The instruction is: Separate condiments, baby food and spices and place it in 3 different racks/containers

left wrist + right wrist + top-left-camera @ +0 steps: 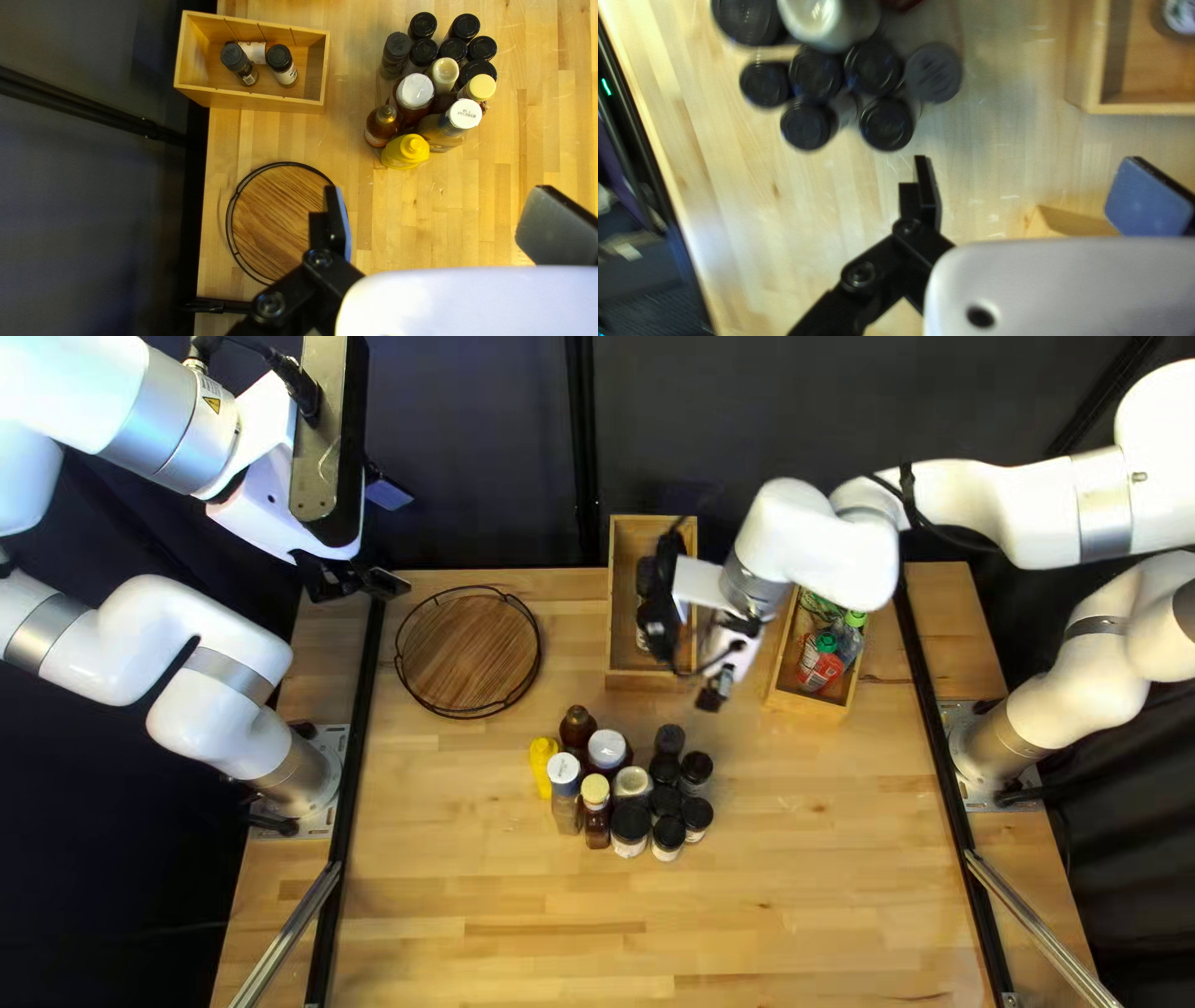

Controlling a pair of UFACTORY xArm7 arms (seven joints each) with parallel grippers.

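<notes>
- Tabletop of pale wooden planks [523, 902], filling the centre and bottom of the top left view.
- Round brown wooden tray with a thin black wire rim [471, 650], upper left of the frame.
- Open rectangular wooden box [625, 662], upper centre, with two black-capped jars [281, 60] inside.
- Second open wooden box [797, 698], right of centre, containing green-capped containers [824, 662].
- My left pincer [387, 538], upper left: fingers apart, nothing between them.
- My right pincer [720, 675], near centre: fingers apart too, gripping nothing.
- Yellow squeeze bottle [543, 765], at the centre group's left edge, beside bottles with white, cream and brown tops.
- Seven black-lidded round jars [630, 819], clustered at that group's right.
</notes>
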